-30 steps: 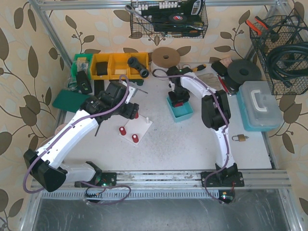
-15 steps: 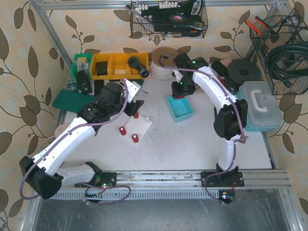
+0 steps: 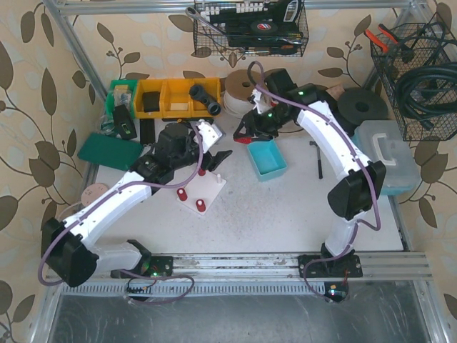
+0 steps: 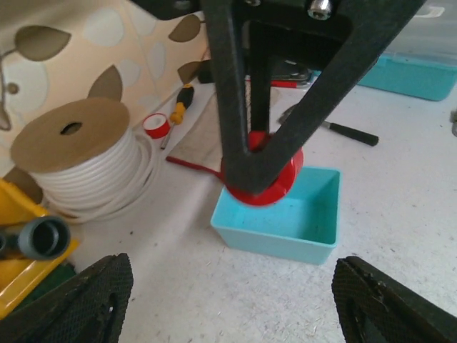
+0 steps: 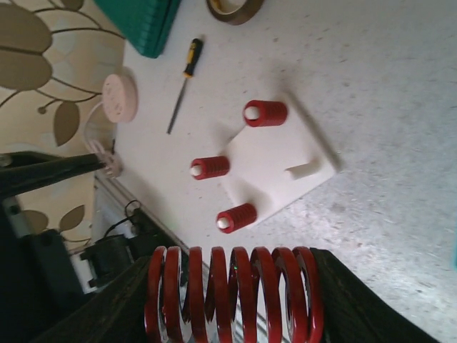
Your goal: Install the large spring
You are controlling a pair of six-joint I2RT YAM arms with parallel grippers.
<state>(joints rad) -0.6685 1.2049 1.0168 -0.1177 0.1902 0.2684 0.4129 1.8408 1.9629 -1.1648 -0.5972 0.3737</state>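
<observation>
From above, the right claw hangs over the worktop just beside the far-left corner of the one teal bin; the spring in its grip is too hidden here to read. The left claw sits over the far edge of the single white peg plate, its fingers spread and holding nothing. In the left wrist view, the two fingers stand wide apart at the bottom corners with only bare worktop between them. Ahead, the large red spring shows end-on as a round red disc, so its long axis lies roughly level and points toward this camera. One dark finger of the right claw covers the near end, and the spring hangs by the left end of the bin. A white cord spool stands to the left. In the right wrist view, the one large spring fills the bottom of the frame, about seven coils side by side. Its long axis runs from one finger to the other, so the claw is closed on its two ends. Beyond it lies the plate with four pegs: three carry small red springs and one peg is bare.
</observation>
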